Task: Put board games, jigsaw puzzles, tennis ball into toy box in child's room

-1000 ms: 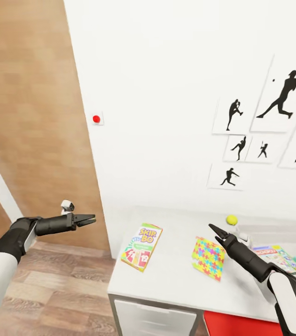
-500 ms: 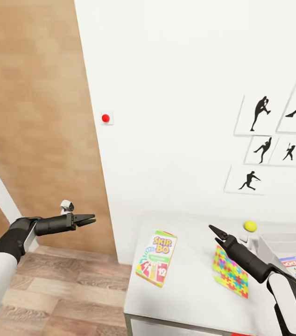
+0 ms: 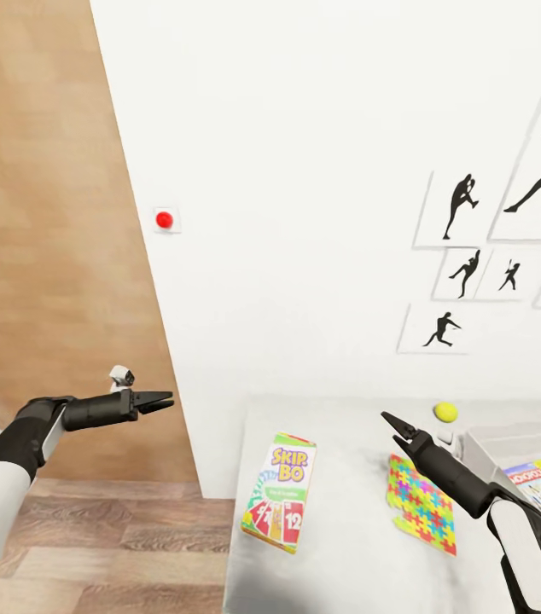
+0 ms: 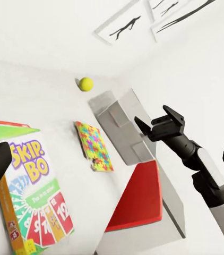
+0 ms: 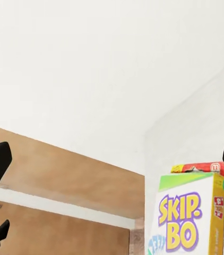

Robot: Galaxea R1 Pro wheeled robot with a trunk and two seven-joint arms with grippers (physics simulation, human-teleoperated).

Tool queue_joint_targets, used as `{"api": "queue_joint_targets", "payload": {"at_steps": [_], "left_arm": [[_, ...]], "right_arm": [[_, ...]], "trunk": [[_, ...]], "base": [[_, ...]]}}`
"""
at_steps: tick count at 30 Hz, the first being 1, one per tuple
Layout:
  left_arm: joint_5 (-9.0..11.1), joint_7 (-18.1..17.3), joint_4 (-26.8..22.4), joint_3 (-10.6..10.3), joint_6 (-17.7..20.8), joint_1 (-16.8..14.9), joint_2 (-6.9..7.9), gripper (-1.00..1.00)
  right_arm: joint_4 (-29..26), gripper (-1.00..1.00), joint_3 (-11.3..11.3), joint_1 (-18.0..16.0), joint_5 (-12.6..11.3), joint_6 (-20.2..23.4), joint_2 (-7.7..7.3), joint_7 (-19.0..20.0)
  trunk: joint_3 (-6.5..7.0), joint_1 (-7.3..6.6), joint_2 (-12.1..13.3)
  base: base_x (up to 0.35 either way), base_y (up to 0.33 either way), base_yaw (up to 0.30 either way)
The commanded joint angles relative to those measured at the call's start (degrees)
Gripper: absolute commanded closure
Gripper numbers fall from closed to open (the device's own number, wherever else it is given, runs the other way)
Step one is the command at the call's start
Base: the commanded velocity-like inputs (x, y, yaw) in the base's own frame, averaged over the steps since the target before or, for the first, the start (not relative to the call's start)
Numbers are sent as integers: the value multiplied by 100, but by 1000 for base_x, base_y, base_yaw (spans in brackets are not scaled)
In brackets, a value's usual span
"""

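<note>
Now the whole head view has swung compared with half a second ago: the red wall button [image 3: 164, 220] and the black silhouette pictures [image 3: 465, 207] sit further toward the view's left, and the near edge of the tabletop [image 3: 347, 546] has dropped out of the frame, which is camera motion and not a move of the toys. Both arms keep the same pose in the view. The left tool [image 3: 161, 399] hangs over the wood-plank floor [image 3: 108, 537] beside the tabletop, its fingers wide open and nothing held. The right tool [image 3: 392, 426] hovers above the tabletop between the Skip-Bo board game [image 3: 280, 491] and the tennis ball [image 3: 445, 412]; its fingers are also spread open. The Skip-Bo box is a flat rectangle with a mostly white cover, yellow lettering and red cards printed along its lower end, lying flat near the tabletop's left edge. Just to its right lies a jigsaw puzzle [image 3: 421, 503], a thin square of yellow, pink, blue and green interlocking pieces, partly hidden behind the right arm. The small yellow-green ball rests near the wall, beside the corner of the toy box [image 3: 484, 438]. Inside that translucent grey bin lies a pale-green board game with a red title band [image 3: 539, 489].
</note>
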Motion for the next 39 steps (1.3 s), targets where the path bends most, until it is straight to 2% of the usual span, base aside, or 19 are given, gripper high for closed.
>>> {"api": "queue_joint_targets", "payload": {"at_steps": [1, 20, 39], "left_arm": [[-3, -23, 0, 0, 60, -3, 1, -100], [-3, -23, 0, 0, 65, -3, 3, -100], [-3, -23, 0, 0, 62, -6, 3, -100]], "right_arm": [[1, -100, -9, -6, -6, 36, 1, 12], [14, -100, -8, -6, 2, 25, 1, 10], [3, -100, 31, -5, 5, 23, 12, 8]], "trunk": [[-13, 4, -13], [-7, 4, -13], [-7, 4, -13]], "base": [[19, 10, -42], [80, 36, -5], [6, 3, 0]]}}
